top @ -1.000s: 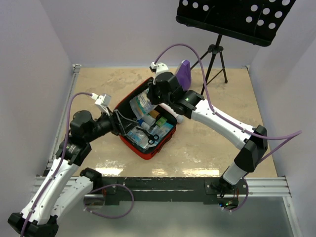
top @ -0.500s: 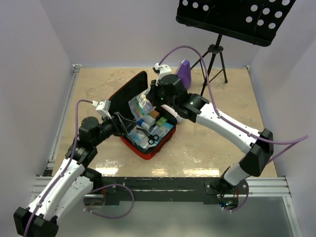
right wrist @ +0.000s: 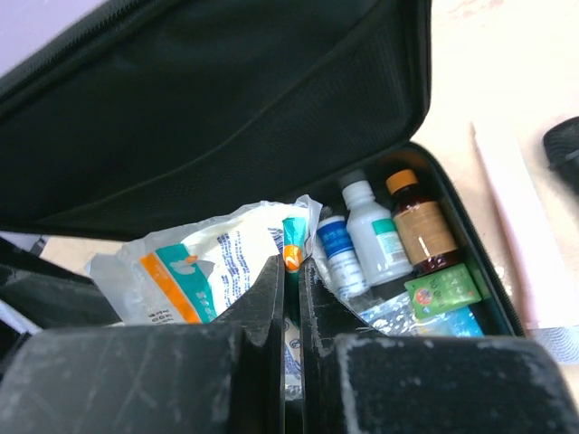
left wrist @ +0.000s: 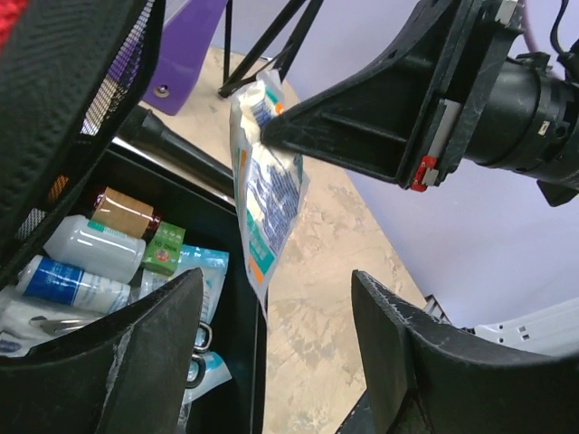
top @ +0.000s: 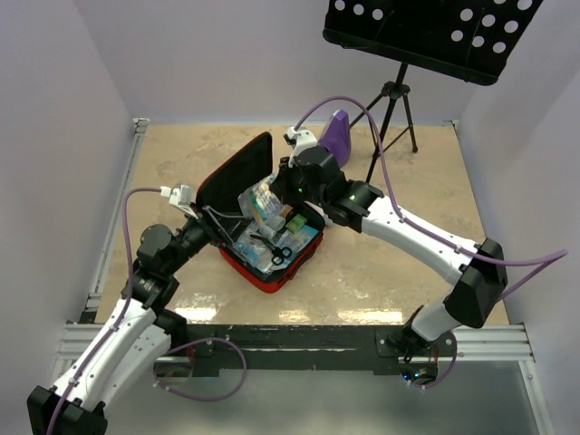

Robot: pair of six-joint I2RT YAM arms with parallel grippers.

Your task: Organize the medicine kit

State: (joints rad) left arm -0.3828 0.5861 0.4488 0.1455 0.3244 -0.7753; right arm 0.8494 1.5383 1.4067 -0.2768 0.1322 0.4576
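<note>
The medicine kit [top: 272, 279] lies open mid-table, red outside, with its black lid [top: 237, 170] standing up at the back left. My right gripper [top: 288, 186] hangs over it, shut on the top edge of a white packet [top: 261, 201] printed teal and orange. That packet [left wrist: 267, 194] dangles above the back of the kit. In the right wrist view the fingers [right wrist: 291, 267] pinch the packet [right wrist: 194, 271] in front of the lid [right wrist: 226, 108]. My left gripper [left wrist: 271, 289] is open and empty, high at the kit's left side in front of the lid [left wrist: 81, 99].
Inside the kit are white bottles [right wrist: 375, 235], a brown bottle [right wrist: 421, 226], a green box [right wrist: 443, 289], blue packets and scissors [top: 281, 252]. A purple metronome [top: 337, 136] stands behind the kit. A music stand's tripod [top: 394, 109] is at the back right.
The lid still stands open. My left arm has shifted slightly and its jaws widened a little. The right gripper with the packet has shifted slightly toward the near side.
</note>
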